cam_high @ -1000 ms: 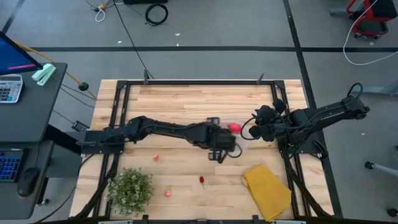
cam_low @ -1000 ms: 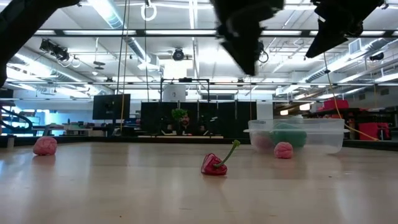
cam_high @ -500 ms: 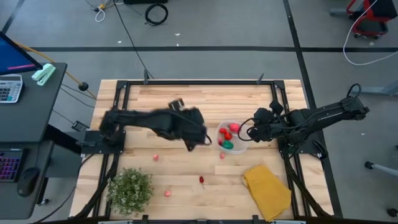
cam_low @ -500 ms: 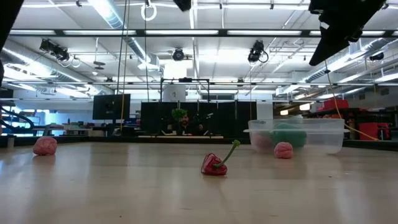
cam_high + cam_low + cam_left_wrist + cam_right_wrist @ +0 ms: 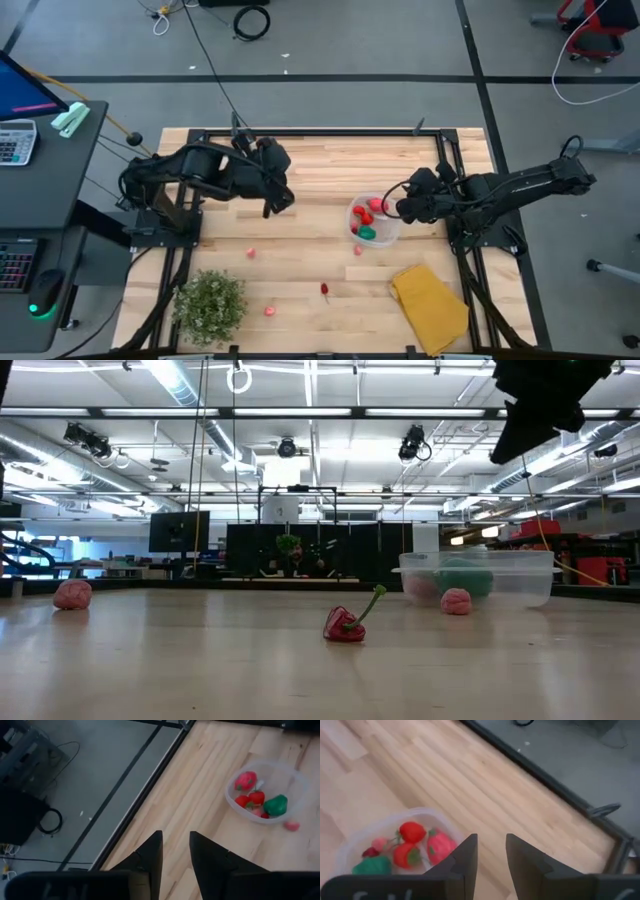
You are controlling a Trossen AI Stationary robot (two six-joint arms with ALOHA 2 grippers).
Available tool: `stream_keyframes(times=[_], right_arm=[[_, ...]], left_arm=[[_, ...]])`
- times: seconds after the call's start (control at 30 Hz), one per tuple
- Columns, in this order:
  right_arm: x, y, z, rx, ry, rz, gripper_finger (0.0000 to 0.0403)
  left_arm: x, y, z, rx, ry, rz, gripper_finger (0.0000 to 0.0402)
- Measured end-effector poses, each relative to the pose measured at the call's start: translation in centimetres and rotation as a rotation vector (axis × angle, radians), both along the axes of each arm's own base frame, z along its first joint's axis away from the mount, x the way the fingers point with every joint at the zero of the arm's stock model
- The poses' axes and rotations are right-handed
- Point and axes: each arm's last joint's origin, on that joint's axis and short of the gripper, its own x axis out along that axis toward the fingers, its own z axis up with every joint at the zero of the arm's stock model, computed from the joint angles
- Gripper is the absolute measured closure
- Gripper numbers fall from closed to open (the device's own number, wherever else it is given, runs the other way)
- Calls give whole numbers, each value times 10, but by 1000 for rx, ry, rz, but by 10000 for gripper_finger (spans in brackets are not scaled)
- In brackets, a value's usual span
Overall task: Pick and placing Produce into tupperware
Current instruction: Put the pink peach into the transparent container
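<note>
The clear round tupperware (image 5: 376, 242) stands on the table right of centre, with red, pink and green produce (image 5: 366, 222) inside. Loose produce lies on the wood: a pink piece (image 5: 357, 249) beside the container, another pink one (image 5: 251, 253), a red pepper (image 5: 345, 625) and a piece (image 5: 270, 311) near the front. My left gripper (image 5: 175, 840) hangs high over the table's far left, open with a narrow gap and nothing in it. My right gripper (image 5: 489, 842) hovers open just right of the tupperware (image 5: 420, 812), above its rim.
A bushy green plant (image 5: 210, 305) stands at the front left. A folded yellow cloth (image 5: 430, 305) lies at the front right. Black frame rails (image 5: 320, 132) run along the table's far edge and both sides. Bare wood lies between the loose produce.
My left gripper has drawn back from over the tupperware toward the table's far left and has risen out of the low view. With the arm gone, the container and the produce in it show in the high view. My right gripper has stayed where it was.
</note>
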Motion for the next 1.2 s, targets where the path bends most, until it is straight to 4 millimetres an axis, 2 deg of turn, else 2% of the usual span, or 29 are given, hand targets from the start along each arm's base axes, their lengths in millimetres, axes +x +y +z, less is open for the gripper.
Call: stream_keyframes(times=[0.2, 0.33, 0.4, 0.47, 0.57, 0.63, 0.77, 0.93, 1.0, 1.1, 1.2], right_arm=[[1, -2, 2, -148, 17, -12, 293], [10, -1, 6, -81, -92, -10, 293], [23, 3, 8, 8, -144, 104, 293], [37, 11, 10, 76, -206, 291, 293], [59, 22, 14, 113, -360, 570, 293], [72, 28, 13, 105, -446, 688, 293], [102, 36, -11, 116, -439, 780, 293], [146, 40, -73, 126, -309, 774, 293], [162, 40, -92, 131, -263, 765, 293], [179, 42, -109, 130, -207, 768, 293], [186, 42, -123, 130, -158, 771, 293]], left_arm=[[2, 0, -1, 23, 30, -27, 301], [5, -1, -11, 36, 78, -35, 301], [7, 1, -15, 39, 98, -30, 301], [9, 3, -20, 44, 118, -23, 303], [12, 6, -28, 48, 153, -11, 305], [13, 8, -32, 51, 172, -6, 305], [15, 9, -37, 65, 208, -14, 307], [13, 11, -34, 153, 188, 33, 312], [9, 13, -31, 167, 177, 46, 312], [8, 15, -29, 165, 166, 58, 310], [5, 16, -27, 164, 163, 56, 308]])
